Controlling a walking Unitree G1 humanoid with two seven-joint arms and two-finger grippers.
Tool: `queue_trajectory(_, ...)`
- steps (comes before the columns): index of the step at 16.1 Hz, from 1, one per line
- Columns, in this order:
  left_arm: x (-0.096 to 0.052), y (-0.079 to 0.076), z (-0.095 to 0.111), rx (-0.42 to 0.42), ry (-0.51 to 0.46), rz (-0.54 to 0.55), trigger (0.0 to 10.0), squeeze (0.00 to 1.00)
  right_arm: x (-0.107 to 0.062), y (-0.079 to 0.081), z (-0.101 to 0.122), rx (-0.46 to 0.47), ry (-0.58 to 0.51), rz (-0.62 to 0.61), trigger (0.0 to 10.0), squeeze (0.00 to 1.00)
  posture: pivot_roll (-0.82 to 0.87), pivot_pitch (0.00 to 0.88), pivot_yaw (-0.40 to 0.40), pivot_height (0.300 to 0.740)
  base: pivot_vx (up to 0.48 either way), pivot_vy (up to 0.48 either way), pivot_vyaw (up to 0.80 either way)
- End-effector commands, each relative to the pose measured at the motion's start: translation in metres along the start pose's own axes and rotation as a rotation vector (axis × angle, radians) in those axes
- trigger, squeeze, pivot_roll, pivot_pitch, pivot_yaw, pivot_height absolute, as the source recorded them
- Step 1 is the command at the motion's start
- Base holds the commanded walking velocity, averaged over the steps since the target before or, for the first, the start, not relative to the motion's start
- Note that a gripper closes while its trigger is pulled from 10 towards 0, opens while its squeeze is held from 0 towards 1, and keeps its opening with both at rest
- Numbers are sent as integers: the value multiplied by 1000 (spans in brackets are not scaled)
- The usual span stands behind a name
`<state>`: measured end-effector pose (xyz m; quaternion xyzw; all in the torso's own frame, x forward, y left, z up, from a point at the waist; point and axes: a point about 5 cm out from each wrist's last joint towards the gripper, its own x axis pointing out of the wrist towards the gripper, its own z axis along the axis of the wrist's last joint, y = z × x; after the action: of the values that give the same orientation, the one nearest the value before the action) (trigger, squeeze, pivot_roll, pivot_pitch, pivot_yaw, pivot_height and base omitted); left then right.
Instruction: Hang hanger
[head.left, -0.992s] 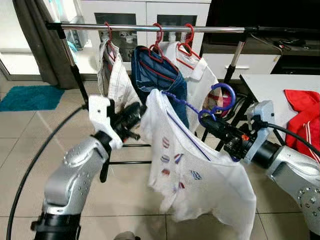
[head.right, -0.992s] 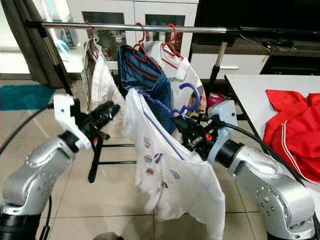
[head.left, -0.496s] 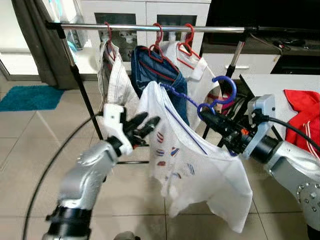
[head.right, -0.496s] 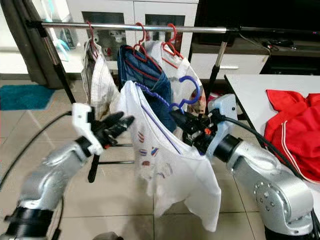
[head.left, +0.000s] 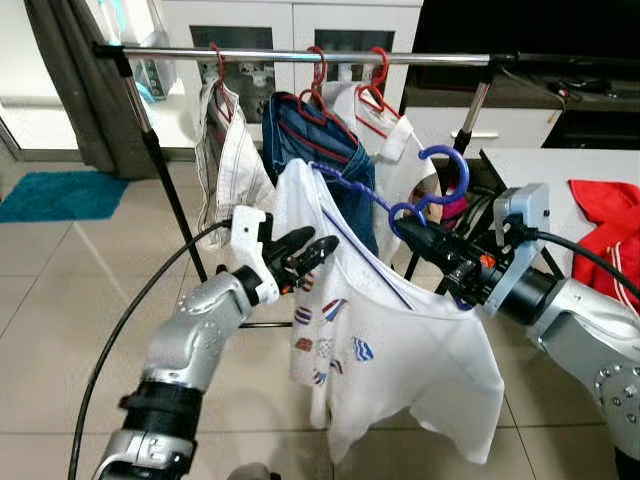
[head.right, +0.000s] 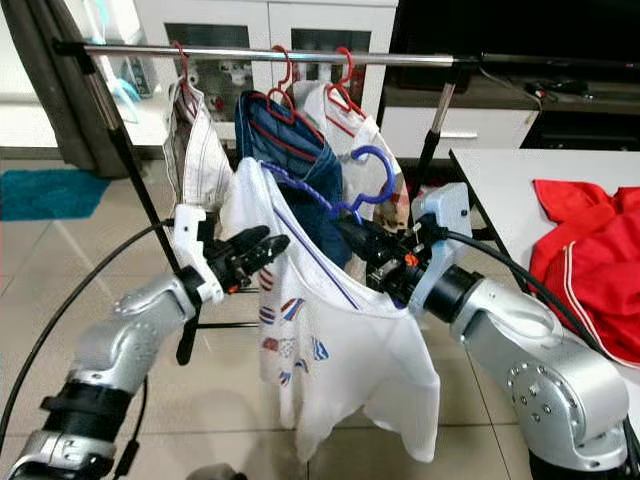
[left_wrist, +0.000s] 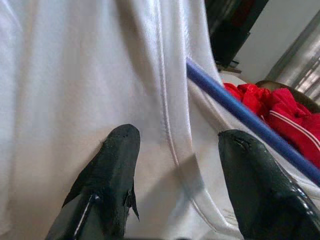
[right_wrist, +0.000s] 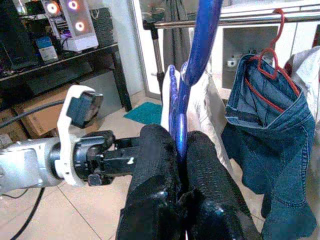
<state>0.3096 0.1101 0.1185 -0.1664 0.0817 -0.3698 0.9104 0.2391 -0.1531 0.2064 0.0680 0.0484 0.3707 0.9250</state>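
The right gripper (head.left: 408, 229) is clamped on the neck of the blue hanger (head.left: 440, 185), holding it below the metal rail (head.left: 300, 56), its hook not yet on; a white shirt (head.left: 400, 350) drapes from it; the left gripper (head.left: 318, 250), fingers spread wide, is just in front of the shirt; a red garment (head.left: 605, 215) lies on the counter (head.left: 540, 170).

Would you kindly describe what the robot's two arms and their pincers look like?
Both arms are rounded silver shells joined by black rings. The left arm has a black collar low down and a thin black cable looping off to its side. Each wrist bears a white bracket. The left pincer and right pincer each have two long black fingers; small orange marks sit by the right pincer's base, where another black cable runs.
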Motion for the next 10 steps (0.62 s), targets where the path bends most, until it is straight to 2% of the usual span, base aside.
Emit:
queue_trajectory(1, 5, 1, 6, 19, -13, -12, 10000, 0, 0, 4, 8, -20, -22, 20, 0, 0, -40, 0, -2, 740, 0, 0, 0)
queue_trajectory(3, 9, 4, 5, 28, -10, -11, 10000, 0, 1, 5, 7, -19, -21, 23, 0, 0, -43, 0, 0, 740, 0, 0, 0)
queue_trajectory(5, 13, 12, 9, 65, -33, 55, 0, 0, 0, 6, 5, -17, -14, 25, 0, 0, -43, 0, 3, 740, 0, 0, 0)
queue_trajectory(10, 12, 18, 9, 111, -52, 98, 0, 0, -2, 3, 1, -13, -6, 5, 0, 0, -39, 0, 11, 740, 0, 0, 0)
